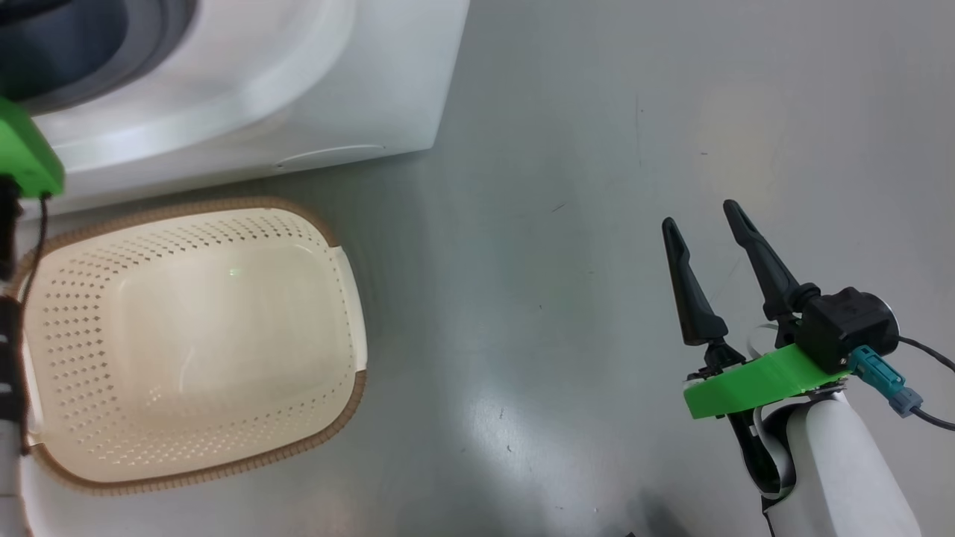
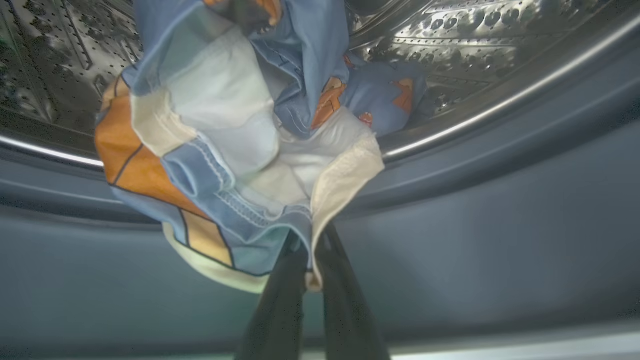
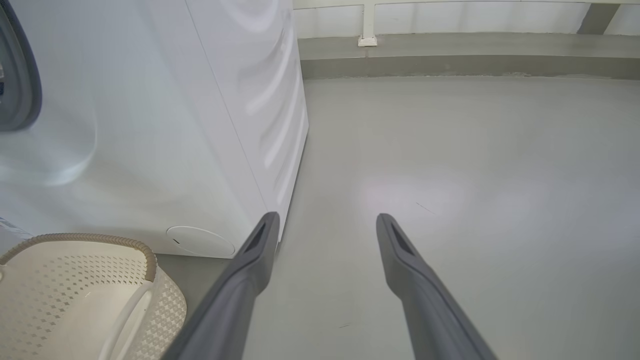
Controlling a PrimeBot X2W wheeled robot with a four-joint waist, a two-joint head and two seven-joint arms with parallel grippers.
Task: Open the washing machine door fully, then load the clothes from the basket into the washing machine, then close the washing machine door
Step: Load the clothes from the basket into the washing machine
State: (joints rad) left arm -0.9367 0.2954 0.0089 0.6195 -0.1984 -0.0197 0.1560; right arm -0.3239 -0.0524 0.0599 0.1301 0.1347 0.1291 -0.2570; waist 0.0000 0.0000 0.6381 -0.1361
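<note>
My left claw (image 2: 311, 241) is clamped shut on the clothes (image 2: 215, 130), which bunch straight ahead of its tips across the lip of the washing machine drum (image 2: 475, 40), so deeper inward is the way. My right claw (image 1: 699, 212) hangs open over the floor (image 1: 559, 298), well apart.

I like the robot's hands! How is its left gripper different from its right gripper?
The left gripper is shut, pinching the clothes; the right gripper is open and holds nothing. The left gripper is at the mouth of the washing machine; the right gripper hangs over the floor. Both have two long dark fingers.
</note>
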